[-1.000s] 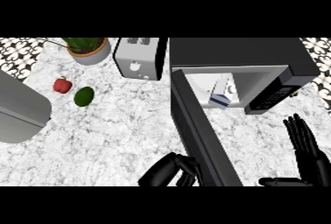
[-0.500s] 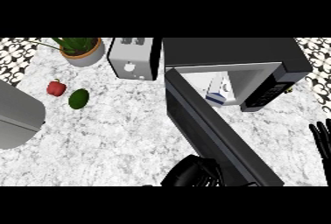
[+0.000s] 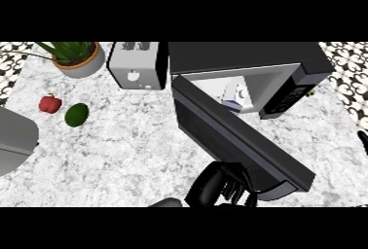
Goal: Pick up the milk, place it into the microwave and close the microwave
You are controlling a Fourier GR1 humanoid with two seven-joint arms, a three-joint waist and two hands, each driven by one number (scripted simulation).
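- Milk [image 3: 235, 97]: carton standing inside the microwave [image 3: 244, 61] cavity, toward its front, visible past the top edge of the door.
- Door [image 3: 241, 136]: half open, slanting from the cavity's left corner down toward the view's lower right; not yet shut.
- Left robot hand [image 3: 215, 187]: at the door's lower outer end, fingers curled together against the door's face, clamped on nothing visible.
- Right robot hand [image 3: 363, 142]: only a dark sliver at the right edge; fingers open or shut, cannot tell.
- Step judged: placing done, closing under way.
- Risk: fingers sliding off the door's free end, since contact sits near the corner; door then left ajar.
- Risk: push aimed along the door rather than across it, shifting the microwave on the table [image 3: 144, 146].
- Risk: milk near the opening's edge catching the door, if further forward than it looks; depth unclear.
- Room: bare table left of the door; toaster [image 3: 137, 65] just beside the microwave's left, clear of the swing.
- Well apart at far left: plant [image 3: 75, 56], pepper [image 3: 49, 103], avocado [image 3: 76, 115].
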